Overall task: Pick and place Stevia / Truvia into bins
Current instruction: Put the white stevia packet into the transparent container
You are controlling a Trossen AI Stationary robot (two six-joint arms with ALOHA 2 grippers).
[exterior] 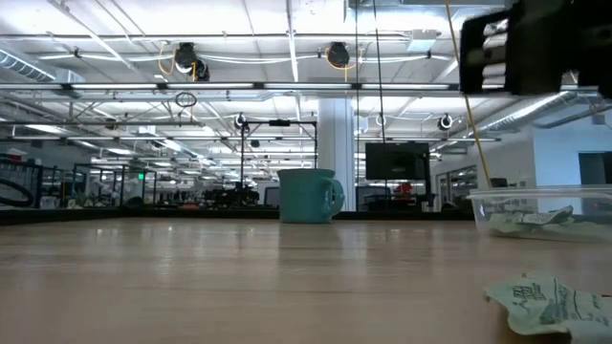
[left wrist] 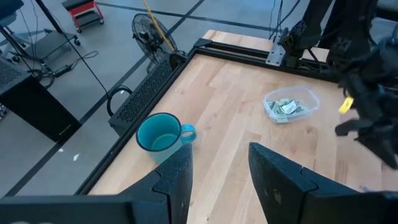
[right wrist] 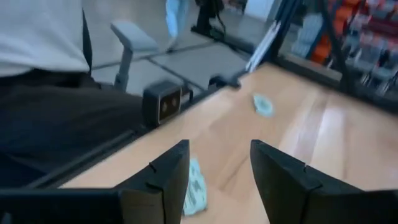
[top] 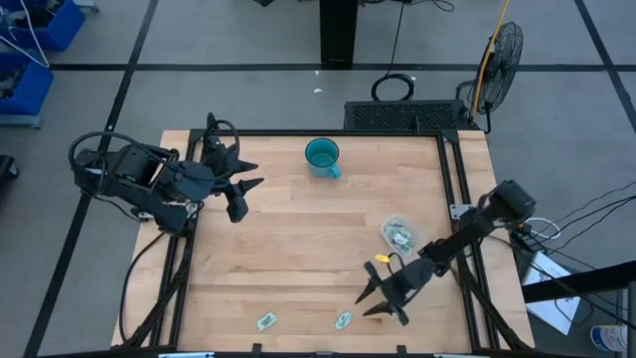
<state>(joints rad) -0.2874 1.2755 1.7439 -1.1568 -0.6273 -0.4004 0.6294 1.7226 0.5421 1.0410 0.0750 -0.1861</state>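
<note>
While hovering open-jawed and empty just short of the nearer sachet (right wrist: 195, 182), lining up for a pick: right gripper (top: 381, 295), well clear of the bin (top: 399, 235) and toward the worktop (top: 298, 249) front edge. Judging by the spread fingers (right wrist: 281, 180) straddling that sachet in the right wrist view, readying a descent rather than carrying anything. Waiting far across from the bin, near the back left corner, jaws parted and holding nothing: left gripper (top: 240, 194), kept out of the working arm's path.

Lying loose beyond the bin toward the front edge: two sachets, one (top: 344, 320) just beside the right gripper, the other (top: 265, 321) farther along the same edge. Resting inside the bin already: several more, heaped and crumpled. Looking small, flat, pale green and white, paper creased and slightly lifted at the corners, so likely needing a low, pinching approach. Standing apart from the bin toward the back edge: teal mug (top: 322, 156), taking no part.
</note>
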